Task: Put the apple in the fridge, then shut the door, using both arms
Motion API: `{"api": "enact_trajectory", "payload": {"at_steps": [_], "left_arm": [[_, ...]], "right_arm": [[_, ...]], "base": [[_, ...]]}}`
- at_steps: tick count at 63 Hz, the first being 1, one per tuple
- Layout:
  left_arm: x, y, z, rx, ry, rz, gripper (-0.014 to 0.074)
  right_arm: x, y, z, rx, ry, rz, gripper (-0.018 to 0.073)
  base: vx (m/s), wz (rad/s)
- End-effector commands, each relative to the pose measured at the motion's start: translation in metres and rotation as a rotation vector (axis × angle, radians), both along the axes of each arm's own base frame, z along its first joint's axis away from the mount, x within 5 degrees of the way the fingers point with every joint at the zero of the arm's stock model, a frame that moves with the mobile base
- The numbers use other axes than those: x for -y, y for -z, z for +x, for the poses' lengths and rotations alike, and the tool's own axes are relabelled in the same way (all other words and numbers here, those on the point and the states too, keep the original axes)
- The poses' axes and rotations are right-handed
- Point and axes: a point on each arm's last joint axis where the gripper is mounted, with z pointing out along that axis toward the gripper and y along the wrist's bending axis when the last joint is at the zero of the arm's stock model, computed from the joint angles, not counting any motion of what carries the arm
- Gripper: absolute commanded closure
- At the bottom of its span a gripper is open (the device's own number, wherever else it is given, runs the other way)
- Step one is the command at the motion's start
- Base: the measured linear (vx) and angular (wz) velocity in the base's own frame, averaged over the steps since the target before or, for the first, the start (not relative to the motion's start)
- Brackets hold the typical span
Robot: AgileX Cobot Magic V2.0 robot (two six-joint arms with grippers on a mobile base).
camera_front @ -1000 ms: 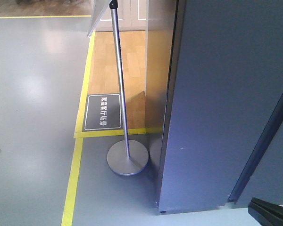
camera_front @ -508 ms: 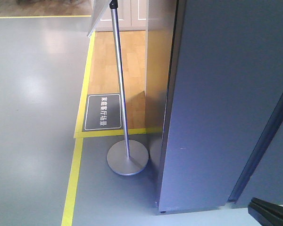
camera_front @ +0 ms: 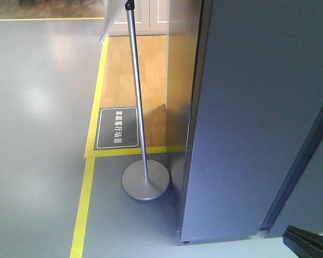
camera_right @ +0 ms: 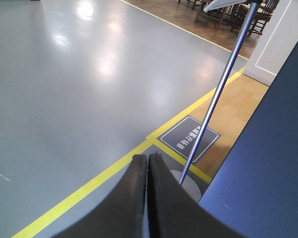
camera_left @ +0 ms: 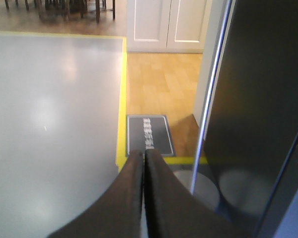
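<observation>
The apple is out of view in every frame. The fridge (camera_front: 247,118) fills the right of the front view as a tall grey panel; none of its white inside shows. A dark slanted line (camera_front: 304,161) crosses that panel, and I cannot tell whether it is the door's edge. My left gripper (camera_left: 143,153) is shut with nothing in it, low over the floor, left of the fridge's dark side (camera_left: 258,99). My right gripper (camera_right: 147,157) is also shut and empty, left of the grey-blue fridge surface (camera_right: 268,163). A black arm part (camera_front: 309,243) shows at the bottom right.
A sign stand with a metal pole (camera_front: 137,91) and a round base (camera_front: 146,183) stands just left of the fridge. Yellow floor tape (camera_front: 86,193) borders a wood-floor patch with a dark floor label (camera_front: 117,128). White cabinet doors (camera_left: 166,25) are behind.
A dark part at the left edge of the front view one second ago has left the view. Nothing else has moved.
</observation>
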Motion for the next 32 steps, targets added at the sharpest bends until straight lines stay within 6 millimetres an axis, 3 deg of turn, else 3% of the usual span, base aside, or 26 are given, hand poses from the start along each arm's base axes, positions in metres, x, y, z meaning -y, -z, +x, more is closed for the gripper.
{"api": "enact_trajectory", "payload": {"at_steps": [1,13,32], "left_arm": [[0.001,-0.009,-0.003,0.168,0.007,0.022,0.0604],[-0.001,0.012,-0.008,0.203,-0.032,0.024,0.0604],[-0.004,0.012,-0.008,0.197,-0.072,0.106,0.0604]], "right_arm": [[0.0,-0.011,0.003,0.038,0.022,0.047,0.0563],[0.0,-0.011,0.002,0.034,0.015,0.046,0.0563],[-0.001,-0.01,0.001,0.021,-0.006,0.043,0.0563]], "base": [[0.0,0.0],[0.0,0.0],[0.0,0.0]]}}
